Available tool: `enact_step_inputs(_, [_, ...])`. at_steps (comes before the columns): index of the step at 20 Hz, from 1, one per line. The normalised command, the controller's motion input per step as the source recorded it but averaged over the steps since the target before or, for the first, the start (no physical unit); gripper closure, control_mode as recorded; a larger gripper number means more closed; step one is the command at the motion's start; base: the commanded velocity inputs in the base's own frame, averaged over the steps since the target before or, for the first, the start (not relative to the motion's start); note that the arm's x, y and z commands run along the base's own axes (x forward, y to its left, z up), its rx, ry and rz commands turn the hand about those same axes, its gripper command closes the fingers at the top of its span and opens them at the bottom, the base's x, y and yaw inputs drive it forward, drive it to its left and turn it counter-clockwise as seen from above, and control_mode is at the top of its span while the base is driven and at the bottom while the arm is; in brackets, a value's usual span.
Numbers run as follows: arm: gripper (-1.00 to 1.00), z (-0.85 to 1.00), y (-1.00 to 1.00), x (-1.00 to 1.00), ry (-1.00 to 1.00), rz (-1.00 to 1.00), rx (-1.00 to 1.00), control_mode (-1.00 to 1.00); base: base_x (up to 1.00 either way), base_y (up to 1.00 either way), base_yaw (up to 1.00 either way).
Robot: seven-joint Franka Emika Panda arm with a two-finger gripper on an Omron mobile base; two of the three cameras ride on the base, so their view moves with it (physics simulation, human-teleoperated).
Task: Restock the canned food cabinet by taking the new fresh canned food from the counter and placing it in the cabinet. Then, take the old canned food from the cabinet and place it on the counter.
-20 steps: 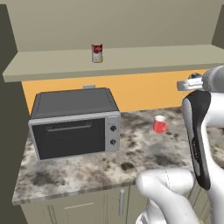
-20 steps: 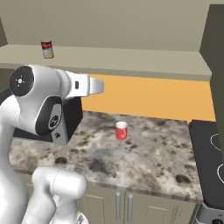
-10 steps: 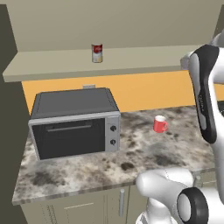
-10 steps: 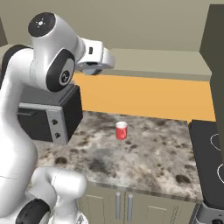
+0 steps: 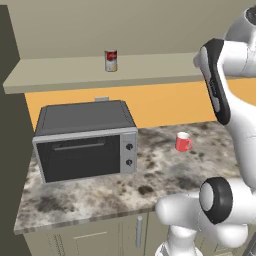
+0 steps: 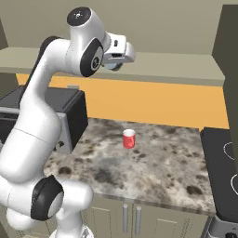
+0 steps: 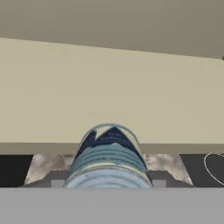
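My gripper (image 7: 108, 183) pinches 1 blue-grey tin (image 7: 108, 159) just before the cabinet shelf (image 7: 109, 100) — I should clear its front edge, then set the tin upright.

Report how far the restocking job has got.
Done: the new can is off the counter, held in the gripper. In hand: it sits at the cabinet shelf's front edge, not yet set down. Left: place it, then bring the old red-and-white can from the shelf down to the counter.
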Motion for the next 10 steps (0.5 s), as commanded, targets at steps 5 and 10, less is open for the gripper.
enact_step_inputs(5, [1.00, 0.00, -0.05, 1.00, 0.11, 0.00, 0.00, -1.00, 0.00, 0.00, 0.00])
enact_step_inputs(10, [1.00, -0.24, -0.05, 0.83, 0.19, 0.00, 0.00, -1.00, 0.00, 0.00, 0.00])
